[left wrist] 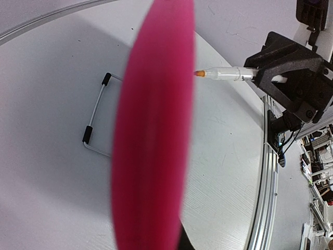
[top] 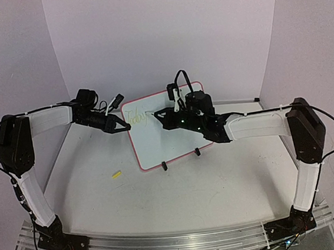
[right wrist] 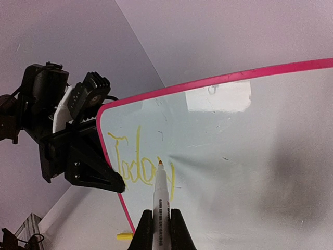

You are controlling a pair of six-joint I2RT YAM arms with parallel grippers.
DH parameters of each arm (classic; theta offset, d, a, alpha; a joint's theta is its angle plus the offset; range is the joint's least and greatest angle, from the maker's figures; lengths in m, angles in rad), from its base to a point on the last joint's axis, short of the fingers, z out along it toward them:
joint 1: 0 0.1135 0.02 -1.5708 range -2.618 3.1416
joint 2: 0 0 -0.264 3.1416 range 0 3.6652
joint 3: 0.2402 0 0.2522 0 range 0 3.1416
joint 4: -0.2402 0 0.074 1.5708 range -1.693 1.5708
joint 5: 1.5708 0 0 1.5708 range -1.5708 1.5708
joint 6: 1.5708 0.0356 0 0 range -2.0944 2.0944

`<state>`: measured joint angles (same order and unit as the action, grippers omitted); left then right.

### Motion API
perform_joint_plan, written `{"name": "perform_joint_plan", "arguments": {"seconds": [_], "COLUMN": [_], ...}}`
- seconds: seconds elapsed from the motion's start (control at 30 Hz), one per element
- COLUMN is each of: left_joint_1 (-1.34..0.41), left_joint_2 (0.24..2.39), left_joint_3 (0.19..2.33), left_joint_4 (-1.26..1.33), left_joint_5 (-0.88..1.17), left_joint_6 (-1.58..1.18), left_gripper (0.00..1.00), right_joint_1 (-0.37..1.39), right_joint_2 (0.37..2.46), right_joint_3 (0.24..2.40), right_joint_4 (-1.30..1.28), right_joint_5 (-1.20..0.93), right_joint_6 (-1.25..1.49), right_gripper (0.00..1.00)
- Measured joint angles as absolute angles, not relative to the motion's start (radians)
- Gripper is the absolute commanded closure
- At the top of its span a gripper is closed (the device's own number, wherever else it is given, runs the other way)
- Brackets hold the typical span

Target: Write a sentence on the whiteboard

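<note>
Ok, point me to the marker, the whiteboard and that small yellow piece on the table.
marker (right wrist: 162, 195): right wrist view, on its white barrel.
whiteboard (top: 160, 146): top external view, bare white face, lower left.
small yellow piece (top: 117, 175): top external view, its middle.

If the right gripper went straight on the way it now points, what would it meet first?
The whiteboard. The marker in the right gripper has its tip at or just short of the surface, by the end of the yellow "Today"; actual contact is unclear.
</note>
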<state>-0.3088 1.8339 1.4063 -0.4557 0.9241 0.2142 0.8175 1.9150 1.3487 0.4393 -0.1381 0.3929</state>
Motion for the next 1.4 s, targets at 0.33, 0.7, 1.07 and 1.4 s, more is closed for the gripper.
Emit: {"name": "perform_joint_plan", "arguments": {"seconds": [0.33,0.7,1.07,1.4], "left_joint_1": [-0.309,-0.309,-0.309,-0.309], "left_joint_2": [1.834,1.834,1.834,1.834], "left_joint_3": [1.406,1.406,1.406,1.407], "left_joint_4": [-0.456,-0.456,-0.456,-0.456], "left_joint_5": [0.924,0.924,0.923,0.923], "left_joint_6": [0.215,0.215,0.215,0.214], "left_gripper": [1.00,1.00,1.00,1.00], "right_joint_1": [0.807,0.800,0.795,0.795], "right_joint_2": [1.930,1.932,1.932,1.932], "right_joint_3": [1.365,1.369,1.371,1.361], "right_joint_4": [0.435,0.436,0.436,0.447], "right_joint_5": [-0.124,-0.124,-0.123,-0.117], "right_joint_6": [0.393,0.393,0.395,0.402], "right_gripper": [1.00,1.00,1.00,1.00]}}
